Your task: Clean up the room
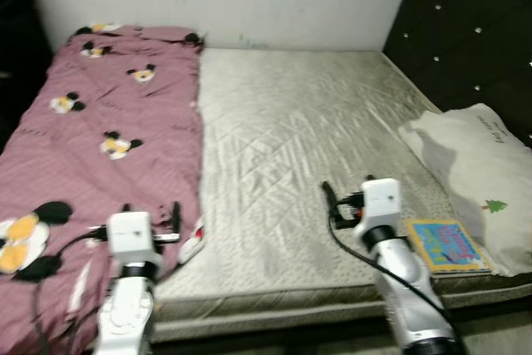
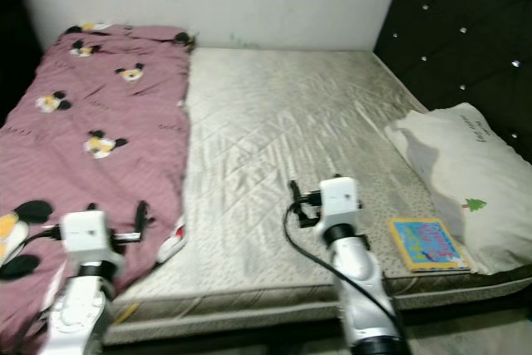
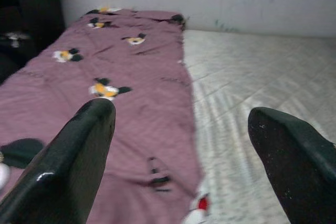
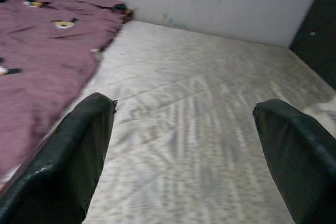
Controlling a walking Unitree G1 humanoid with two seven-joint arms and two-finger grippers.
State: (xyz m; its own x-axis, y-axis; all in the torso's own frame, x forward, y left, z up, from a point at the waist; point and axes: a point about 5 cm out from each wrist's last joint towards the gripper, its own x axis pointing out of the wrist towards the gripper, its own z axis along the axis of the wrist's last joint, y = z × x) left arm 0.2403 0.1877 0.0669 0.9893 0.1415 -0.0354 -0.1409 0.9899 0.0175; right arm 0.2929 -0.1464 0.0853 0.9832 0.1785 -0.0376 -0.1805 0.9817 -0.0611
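Left eye view: we find the blanket [image 1: 100, 147] spread over the bed's [image 1: 299, 164] left side, a pillow [image 1: 478, 176] and book [image 1: 445, 244] at its right edge. Left end effector [image 3: 181, 145] and right end effector [image 4: 184, 150] hover spread apart and empty near the bed's front edge, likely poised for tidying.

We are counting one bare mattress [image 1: 291, 164], one pink cartoon-mouse blanket [image 1: 100, 139], one white pillow [image 1: 474, 172], one colourful picture book [image 1: 446, 245] and one dark tufted headboard [image 1: 465, 31]. We are seeing two arms, each carrying one two-fingered gripper.
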